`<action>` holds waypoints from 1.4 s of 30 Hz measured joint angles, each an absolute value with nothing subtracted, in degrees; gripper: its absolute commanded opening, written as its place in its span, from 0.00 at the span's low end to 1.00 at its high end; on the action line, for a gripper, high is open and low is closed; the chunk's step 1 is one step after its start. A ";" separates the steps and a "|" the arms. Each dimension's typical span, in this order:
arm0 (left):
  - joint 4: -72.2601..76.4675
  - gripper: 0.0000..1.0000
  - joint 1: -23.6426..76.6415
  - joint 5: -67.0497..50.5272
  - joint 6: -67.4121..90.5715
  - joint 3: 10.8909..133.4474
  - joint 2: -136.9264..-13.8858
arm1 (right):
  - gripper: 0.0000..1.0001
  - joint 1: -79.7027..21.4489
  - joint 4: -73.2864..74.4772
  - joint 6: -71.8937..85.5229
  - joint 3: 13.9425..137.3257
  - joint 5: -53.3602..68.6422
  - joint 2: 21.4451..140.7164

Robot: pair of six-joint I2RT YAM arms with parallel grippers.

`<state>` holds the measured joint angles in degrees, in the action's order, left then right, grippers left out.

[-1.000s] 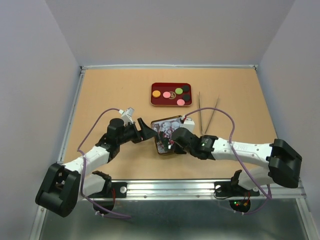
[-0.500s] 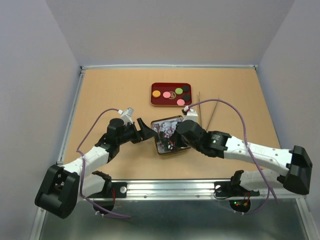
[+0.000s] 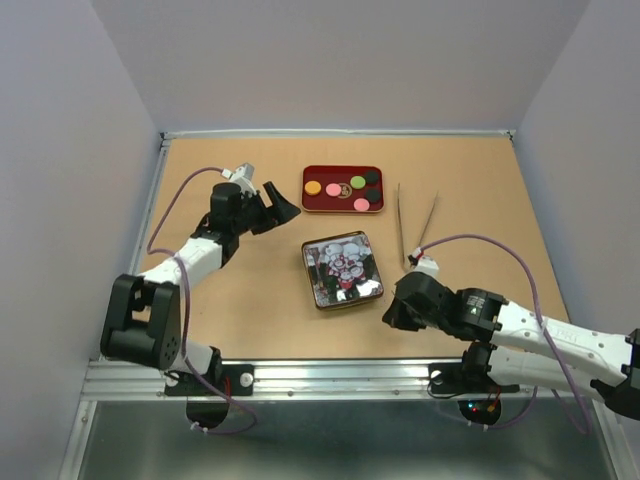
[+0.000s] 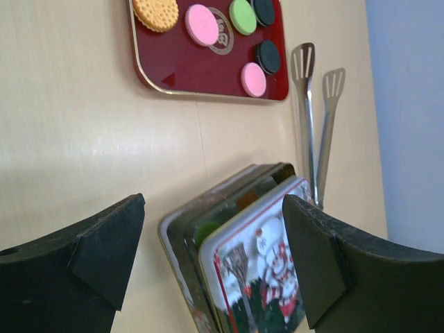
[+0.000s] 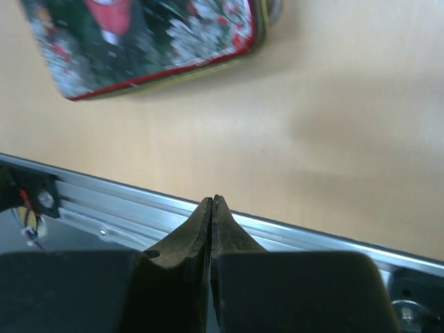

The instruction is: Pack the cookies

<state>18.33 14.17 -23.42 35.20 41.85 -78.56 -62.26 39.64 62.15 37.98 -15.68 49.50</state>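
Note:
Several cookies lie on a red tray: orange, pink, green and dark ones. The left wrist view shows the same cookies on that tray. A square tin stands mid-table. Its snowman lid sits slightly askew, and something green shows in the gap. My left gripper hangs open to the left of the tray, holding nothing. My right gripper is shut and empty, off the tin's near right corner.
Metal tongs lie to the right of the tin and tray, also visible in the left wrist view. An aluminium rail runs along the table's near edge, just under my right gripper. Grey walls enclose the table.
Both arms have left the tin. The left one swung to the back left, beside the tray. The right one drew back towards the near edge, leaving the lid lying on the tin.

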 measured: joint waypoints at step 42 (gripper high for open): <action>25.96 0.88 20.05 -38.17 29.87 55.96 -106.02 | 0.01 -53.91 26.55 50.94 52.16 -18.00 83.72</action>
<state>25.96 20.05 -38.17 29.87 55.96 -106.02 -53.91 26.55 50.94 52.16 -18.00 83.72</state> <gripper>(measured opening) 0.886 0.023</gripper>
